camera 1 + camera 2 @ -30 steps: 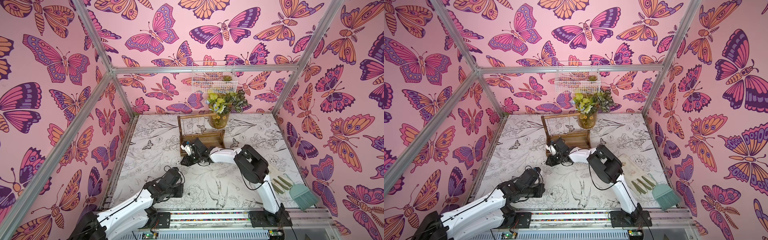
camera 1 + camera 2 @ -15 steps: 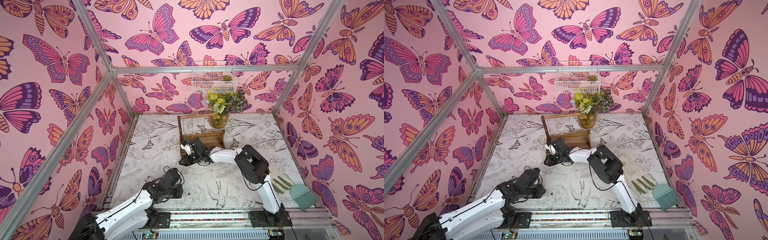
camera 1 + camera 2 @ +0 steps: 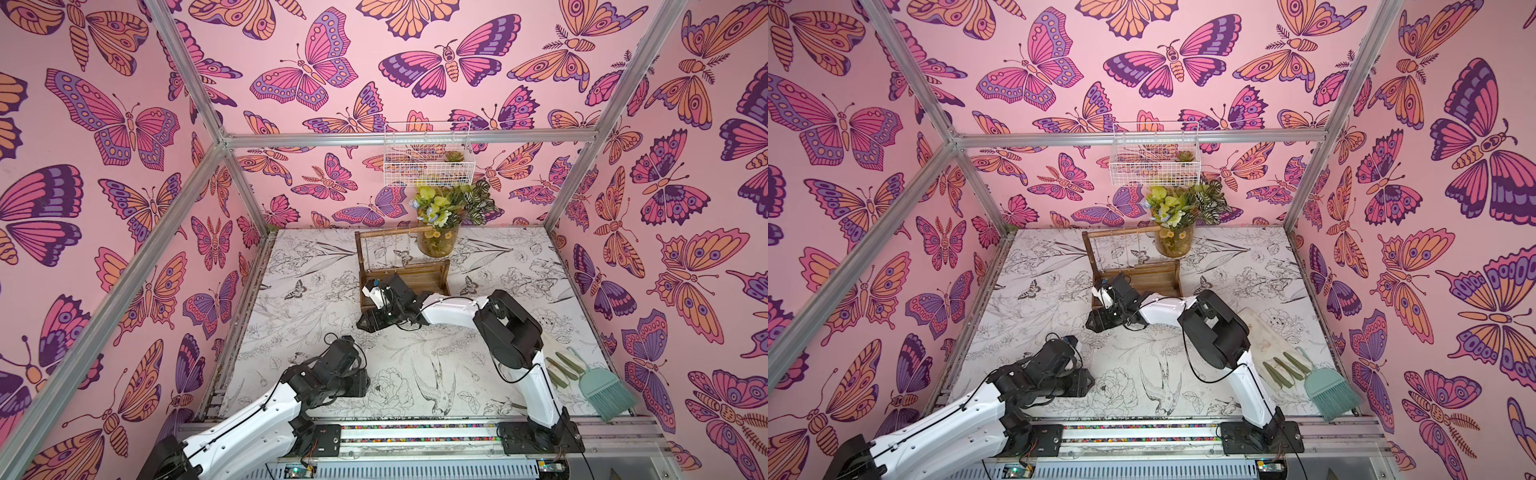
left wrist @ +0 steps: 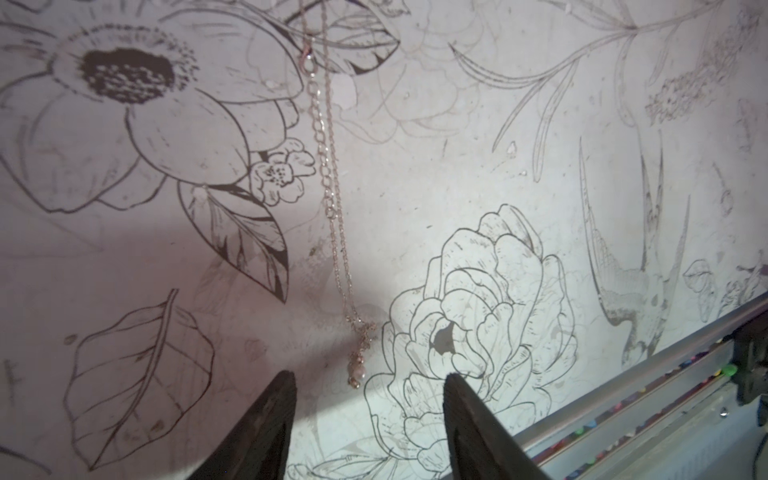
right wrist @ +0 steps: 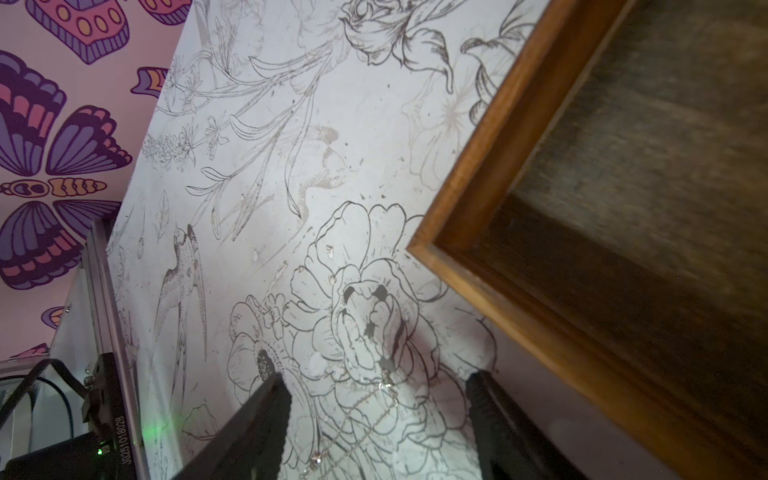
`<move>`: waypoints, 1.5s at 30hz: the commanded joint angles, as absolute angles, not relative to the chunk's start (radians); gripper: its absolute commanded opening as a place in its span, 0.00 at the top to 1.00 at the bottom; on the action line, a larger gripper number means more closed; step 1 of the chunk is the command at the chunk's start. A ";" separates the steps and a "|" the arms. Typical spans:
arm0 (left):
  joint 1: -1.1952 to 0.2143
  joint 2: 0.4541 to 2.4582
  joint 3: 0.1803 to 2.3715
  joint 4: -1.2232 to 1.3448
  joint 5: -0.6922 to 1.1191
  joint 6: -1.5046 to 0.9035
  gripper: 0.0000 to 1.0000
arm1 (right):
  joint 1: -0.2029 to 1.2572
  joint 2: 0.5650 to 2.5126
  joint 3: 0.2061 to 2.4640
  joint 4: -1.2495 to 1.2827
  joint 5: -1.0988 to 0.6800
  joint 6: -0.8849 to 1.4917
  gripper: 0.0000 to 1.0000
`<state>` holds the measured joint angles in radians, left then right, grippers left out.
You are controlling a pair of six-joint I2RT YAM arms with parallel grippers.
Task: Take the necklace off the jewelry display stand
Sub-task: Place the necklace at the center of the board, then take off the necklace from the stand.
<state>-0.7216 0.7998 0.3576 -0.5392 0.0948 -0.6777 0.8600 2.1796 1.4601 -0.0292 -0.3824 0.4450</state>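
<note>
The necklace (image 4: 332,199) is laid flat on the table (image 4: 540,124), off the stand (image 5: 478,166), stretched straight ahead of the left claw (image 4: 369,376), pendant end nearest, just beyond its spread, empty tips. Its far end is seen between the tips of the right claw (image 5: 376,376), also spread and empty, with the stand's tray corner just beside; each claw is at one end, so only a clean withdrawal is judged left. Against a second ago, the right claw is found in about the same place by the stand, the left arm about unchanged.
</note>
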 commanded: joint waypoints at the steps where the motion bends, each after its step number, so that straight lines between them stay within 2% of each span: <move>1: -0.727 0.783 0.388 -0.581 0.058 -0.674 0.32 | 0.864 2.122 1.440 -0.102 -0.355 0.426 0.22; 9: -0.717 0.764 0.490 -0.619 -0.021 -0.619 0.14 | 0.834 1.978 1.413 -0.184 -0.350 0.428 0.15; 11: -0.703 0.781 0.516 -0.619 -0.019 -0.598 0.12 | 0.821 1.946 1.419 -0.226 -0.347 0.423 0.14; 15: -0.643 0.829 0.584 -0.609 0.007 -0.541 0.10 | 0.789 1.863 1.401 -0.261 -0.342 0.431 0.01; 20: -0.494 0.889 0.653 -0.565 0.098 -0.458 0.09 | 0.747 1.770 1.397 -0.303 -0.286 0.404 0.01; 25: -0.387 0.986 0.764 -0.530 0.154 -0.332 0.07 | 0.641 1.702 1.398 -0.317 -0.303 0.400 0.00; 29: -0.336 1.063 0.835 -0.488 0.195 -0.284 0.03 | 0.552 1.686 1.412 -0.322 -0.297 0.348 0.11; 31: -0.324 1.098 0.859 -0.460 0.214 -0.281 0.00 | 0.517 1.696 1.428 -0.317 -0.293 0.320 0.11; 37: -0.316 1.166 0.916 -0.417 0.245 -0.266 0.00 | 0.458 1.721 1.466 -0.242 -0.285 0.279 0.15; 45: -0.295 1.182 0.920 -0.405 0.257 -0.251 0.00 | 0.460 1.774 1.396 0.062 -0.273 0.294 0.25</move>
